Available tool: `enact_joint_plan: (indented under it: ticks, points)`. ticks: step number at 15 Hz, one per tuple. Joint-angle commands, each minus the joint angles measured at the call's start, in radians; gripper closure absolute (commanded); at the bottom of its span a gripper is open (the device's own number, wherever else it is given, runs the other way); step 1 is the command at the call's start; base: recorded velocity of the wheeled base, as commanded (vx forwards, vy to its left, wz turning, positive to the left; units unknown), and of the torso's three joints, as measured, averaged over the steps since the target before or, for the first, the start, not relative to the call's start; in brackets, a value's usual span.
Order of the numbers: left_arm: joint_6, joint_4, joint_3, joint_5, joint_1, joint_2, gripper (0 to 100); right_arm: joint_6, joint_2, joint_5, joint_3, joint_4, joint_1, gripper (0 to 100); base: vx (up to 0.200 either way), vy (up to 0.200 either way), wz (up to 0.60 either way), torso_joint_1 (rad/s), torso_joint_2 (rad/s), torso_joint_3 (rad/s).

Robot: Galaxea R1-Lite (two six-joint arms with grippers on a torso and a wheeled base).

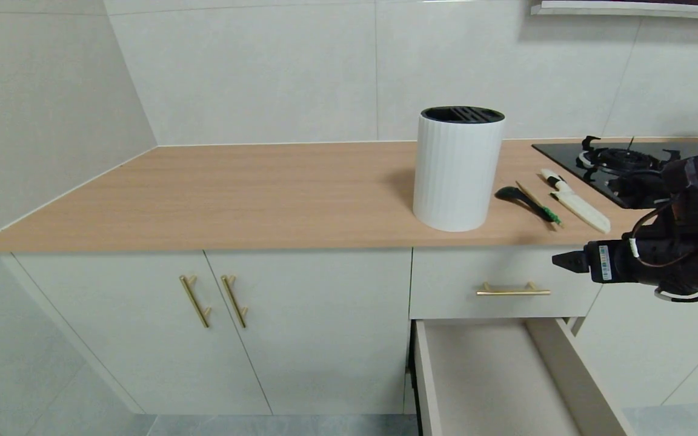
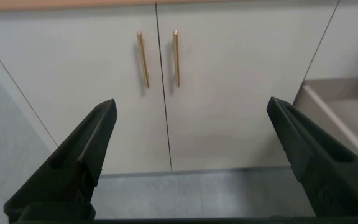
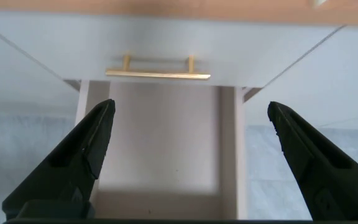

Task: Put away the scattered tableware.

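Both the left gripper (image 2: 191,107) and the right gripper (image 3: 189,109) are held spread, empty, lower than the white holder (image 1: 455,175), beside which a knife (image 1: 579,207) is laid.

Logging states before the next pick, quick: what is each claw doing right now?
Left claw: open, holding nothing.
Right claw: open, holding nothing, facing the pulled-out drawer.

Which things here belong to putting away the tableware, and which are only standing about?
For the job: knife, black spoon, white slotted holder, open lower drawer.
Only standing about: gas stove, cupboard doors, shut upper drawer.
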Motion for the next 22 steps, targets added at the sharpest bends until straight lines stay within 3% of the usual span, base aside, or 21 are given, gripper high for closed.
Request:
enact_joint_plan:
  ticks: [1,6,10,13,22]
  points:
    - [0.000,0.001,0.000,0.000,0.000,0.001,0,0.000,0.016,0.000,0.002,-0.001,-0.001,0,0.000,0.000,0.00,0.207,-0.49,-0.286]
    - [0.000,0.001,0.000,0.000,0.000,0.001,0,0.000,0.090,-0.001,-0.005,-0.038,-0.031,0,0.000,0.000,0.00,0.052,-0.12,-0.067]
    - [0.000,0.001,0.000,0.000,0.000,0.001,0,-0.001,0.143,0.009,-0.035,-0.167,-0.048,0,0.000,0.000,0.00,0.000,0.00,0.000]
    - [0.000,0.001,0.000,-0.001,0.000,0.001,0,0.006,0.244,0.011,-0.235,-0.080,-0.045,0,0.000,0.000,0.00,0.000,0.00,0.000]
    - [-0.001,0.001,0.000,0.000,0.000,0.001,0,0.014,0.392,-0.001,-0.354,-0.093,-0.096,0,0.000,0.000,0.00,0.000,0.00,0.000]
